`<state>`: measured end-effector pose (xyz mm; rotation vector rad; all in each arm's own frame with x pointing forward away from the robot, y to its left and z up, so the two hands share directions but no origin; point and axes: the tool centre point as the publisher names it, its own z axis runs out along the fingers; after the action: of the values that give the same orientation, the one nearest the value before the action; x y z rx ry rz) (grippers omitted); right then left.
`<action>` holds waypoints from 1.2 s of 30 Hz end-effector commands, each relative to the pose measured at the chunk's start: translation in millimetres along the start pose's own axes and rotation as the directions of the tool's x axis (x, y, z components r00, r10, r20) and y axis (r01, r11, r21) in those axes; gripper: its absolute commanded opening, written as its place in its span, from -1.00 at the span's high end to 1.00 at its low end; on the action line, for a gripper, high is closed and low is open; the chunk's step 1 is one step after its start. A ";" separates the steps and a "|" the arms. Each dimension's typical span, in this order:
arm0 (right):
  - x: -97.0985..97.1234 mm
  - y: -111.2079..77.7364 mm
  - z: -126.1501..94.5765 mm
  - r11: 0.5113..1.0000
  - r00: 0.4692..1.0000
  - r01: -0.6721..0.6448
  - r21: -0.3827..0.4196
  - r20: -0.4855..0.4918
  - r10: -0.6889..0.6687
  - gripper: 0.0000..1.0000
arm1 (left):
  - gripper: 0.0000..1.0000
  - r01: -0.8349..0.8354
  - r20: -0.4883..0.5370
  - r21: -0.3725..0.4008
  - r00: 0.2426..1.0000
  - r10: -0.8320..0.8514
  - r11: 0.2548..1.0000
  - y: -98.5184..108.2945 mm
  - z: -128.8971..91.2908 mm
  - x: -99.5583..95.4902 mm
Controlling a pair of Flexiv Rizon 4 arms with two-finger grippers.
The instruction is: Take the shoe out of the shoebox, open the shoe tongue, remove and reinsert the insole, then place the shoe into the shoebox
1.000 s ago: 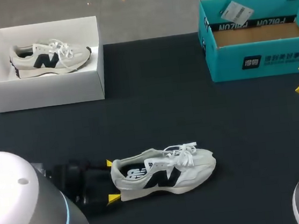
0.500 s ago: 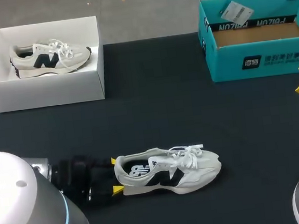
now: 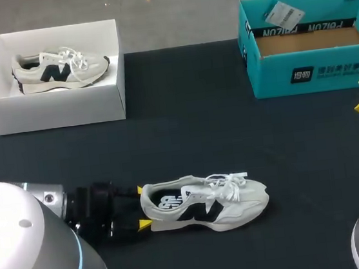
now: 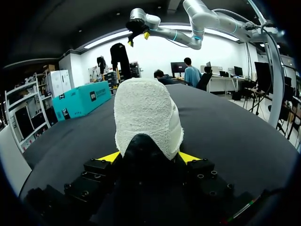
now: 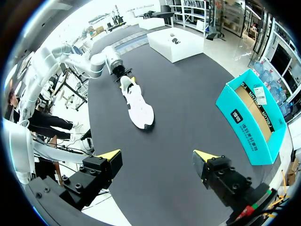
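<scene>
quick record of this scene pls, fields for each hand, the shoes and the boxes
left hand: shut on the heel of the loose shoe
right hand: open, holding nothing, high over the right side of the table
loose shoe: on its sole on the table, outside both boxes, toe pointing away from the left hand
white shoebox: open, back left, holds a second shoe
teal box: open, back right, no shoe visible inside

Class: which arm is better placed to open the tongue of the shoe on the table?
Probably the right: the left gripper is shut on the shoe, while the right gripper is open and free.
</scene>
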<state>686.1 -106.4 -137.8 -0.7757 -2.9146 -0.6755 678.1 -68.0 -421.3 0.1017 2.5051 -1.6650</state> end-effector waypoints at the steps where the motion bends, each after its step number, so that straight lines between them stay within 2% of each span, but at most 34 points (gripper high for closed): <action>1: -1.0 0.4 0.9 1.000 1.000 -0.001 0.003 -0.001 0.001 -1.00 | 0.12 -0.003 -0.003 -0.002 1.000 0.003 1.000 7.5 6.0 -5.4; 2: -1.0 0.4 0.9 1.000 1.000 -0.001 0.003 -0.001 0.001 -1.00 | -0.68 -0.005 -0.002 -0.003 1.000 0.005 1.000 7.5 5.0 -5.5; 3: -1.0 0.4 0.9 1.000 1.000 -0.001 0.003 -0.001 0.001 -1.00 | -1.00 -0.002 0.000 -0.002 1.000 0.002 1.000 7.4 3.3 -5.9; 9: -1.0 0.4 0.9 1.000 1.000 -0.001 0.003 -0.001 0.001 -1.00 | -1.00 -0.009 0.009 0.015 1.000 0.009 1.000 2.4 -13.3 -9.1; 14: -1.0 0.4 0.9 1.000 1.000 -0.001 0.003 -0.001 0.001 -1.00 | -1.00 -0.017 0.012 0.017 1.000 0.017 1.000 2.2 -18.2 -13.1; 21: -1.0 0.4 0.9 1.000 1.000 -0.001 0.003 -0.001 0.001 -1.00 | -1.00 -0.036 -0.031 0.001 0.999 0.036 0.999 10.1 -10.7 -9.1; 36: -1.0 0.4 0.9 1.000 1.000 -0.001 0.003 -0.001 0.001 -1.00 | -1.00 -0.017 -0.064 0.000 0.998 0.017 1.000 7.3 5.0 5.8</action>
<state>686.1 -106.4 -137.8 -0.7757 -2.9146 -0.6755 673.2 -67.4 -428.1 0.1807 2.5353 -1.6827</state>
